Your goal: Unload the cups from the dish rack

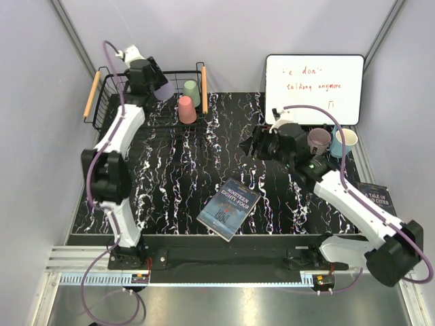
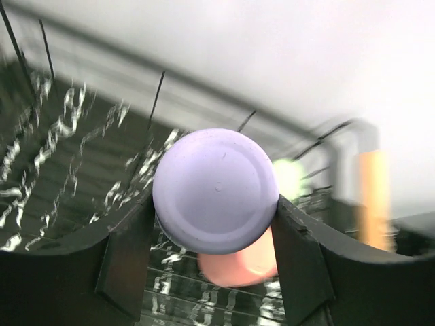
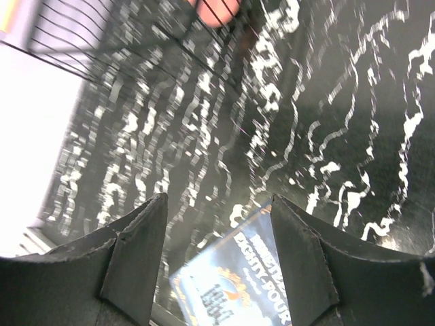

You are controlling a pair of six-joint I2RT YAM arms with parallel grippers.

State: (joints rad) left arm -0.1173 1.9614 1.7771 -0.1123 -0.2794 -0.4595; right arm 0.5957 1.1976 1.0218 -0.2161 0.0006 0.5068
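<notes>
Left wrist: left pincer (image 2: 214, 204) clenched on lilac cup (image 2: 215, 187), over rack (image 1: 102, 102) at far-left corner of counter (image 1: 170, 176); pink cup (image 1: 186, 110), green cup (image 1: 192, 91) in rack; right pincer (image 3: 217, 224) released, empty, mid-counter; mauve cup (image 1: 318, 141), blue cup (image 1: 343, 141) near far-right corner

Marbled black table (image 1: 177, 170) carries dish rack (image 1: 91, 95); blue book (image 1: 229, 208); mauve cup (image 1: 318, 141); light blue cup (image 1: 344, 141).

Top view: we look down from above and behind the arm bases, far off, with the whole desk (image 1: 177, 170) in frame. Left wrist: very close, facing past the left end effector (image 2: 215, 202) onto the lilac cup (image 2: 216, 190), with the rack (image 2: 372, 197) beyond. Right wrist: higher, angled down across the desk toward the book (image 3: 238, 285). We find the pink cup (image 1: 186, 109) in all three views.
</notes>
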